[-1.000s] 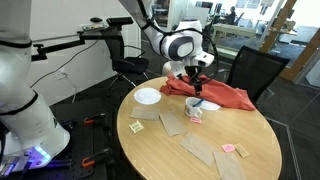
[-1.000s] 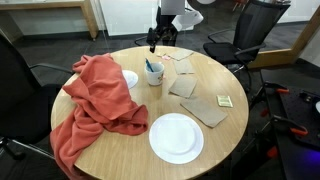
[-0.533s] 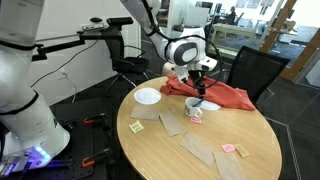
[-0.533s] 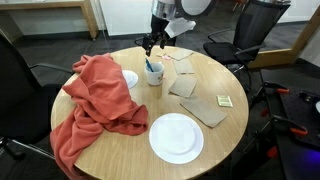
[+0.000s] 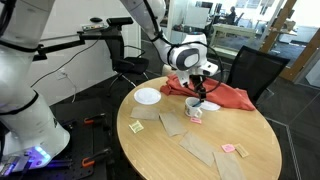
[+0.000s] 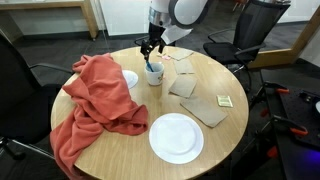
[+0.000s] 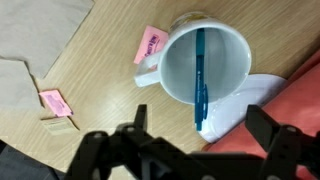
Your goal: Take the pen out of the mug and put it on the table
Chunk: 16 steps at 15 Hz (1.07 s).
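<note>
The teal-blue pen stands slanted inside the white mug, its top end sticking out over the rim. In both exterior views the mug sits on the round wooden table beside a red cloth. My gripper is open, its two dark fingers spread wide, directly above the mug with the pen's top between them. In an exterior view the gripper hovers just over the mug.
A red cloth drapes over the table edge next to the mug. A white plate lies near the rim. Brown paper squares, pink packets and a small white saucer lie around. Office chairs stand behind.
My gripper has moved a little down and sideways until it is over the mug. Nothing on the table has moved.
</note>
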Tool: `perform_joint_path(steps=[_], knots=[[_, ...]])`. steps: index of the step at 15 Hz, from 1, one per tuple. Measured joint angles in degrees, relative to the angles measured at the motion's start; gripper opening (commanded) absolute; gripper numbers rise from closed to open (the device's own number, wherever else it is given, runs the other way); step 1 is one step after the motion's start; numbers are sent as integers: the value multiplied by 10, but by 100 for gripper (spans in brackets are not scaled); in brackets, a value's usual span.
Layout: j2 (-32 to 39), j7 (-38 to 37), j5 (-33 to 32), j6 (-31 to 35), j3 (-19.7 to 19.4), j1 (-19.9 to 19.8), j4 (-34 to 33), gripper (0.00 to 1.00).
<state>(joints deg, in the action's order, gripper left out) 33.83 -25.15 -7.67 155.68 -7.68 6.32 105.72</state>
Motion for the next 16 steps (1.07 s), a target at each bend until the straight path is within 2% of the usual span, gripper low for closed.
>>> perform_joint_path(steps=[14, 15, 16], knots=[[72, 0, 1, -39, 0, 0, -100, 100], [76, 0, 1, -43, 0, 1, -106, 75], [80, 0, 1, -47, 0, 1, -112, 74]])
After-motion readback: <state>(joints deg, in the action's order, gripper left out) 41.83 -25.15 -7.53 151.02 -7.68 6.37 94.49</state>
